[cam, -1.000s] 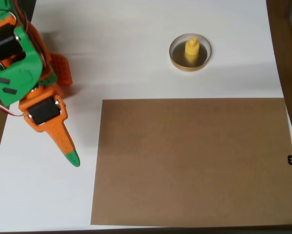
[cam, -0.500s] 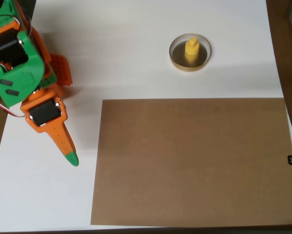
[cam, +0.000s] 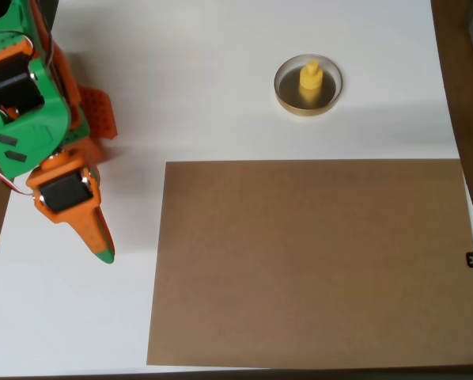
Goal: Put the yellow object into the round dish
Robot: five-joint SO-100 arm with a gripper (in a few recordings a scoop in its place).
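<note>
Overhead view shows the white surface (cam: 221, 79) spreading out to the right of the end effector, and the brown cardboard sheet (cam: 312, 261) lying flat on it just right of the end effector's tip, near but not touching. The orange-and-green arm (cam: 23, 103) rises at the left edge, above and behind the end effector (cam: 96, 241), whose fingers point down the picture and slightly right, ending in a green tip. The fingers lie together with no gap showing between them and nothing gripped, so the end effector looks closed and empty.

Up and well to the right of the end effector, across bare white surface, sits the round dish (cam: 286, 96), tan rim around a dark glossy inside. The yellow object (cam: 311, 79) stands upright inside it, knob on top, on the dish floor a little above centre. Its long axis is vertical, pointing at the camera.

The relation that matters is that the yellow piece is already in the dish and lies far from the end effector, opposite to the way the fingers point. Judging from this, the placing seems done and no further reach is called for.
</note>
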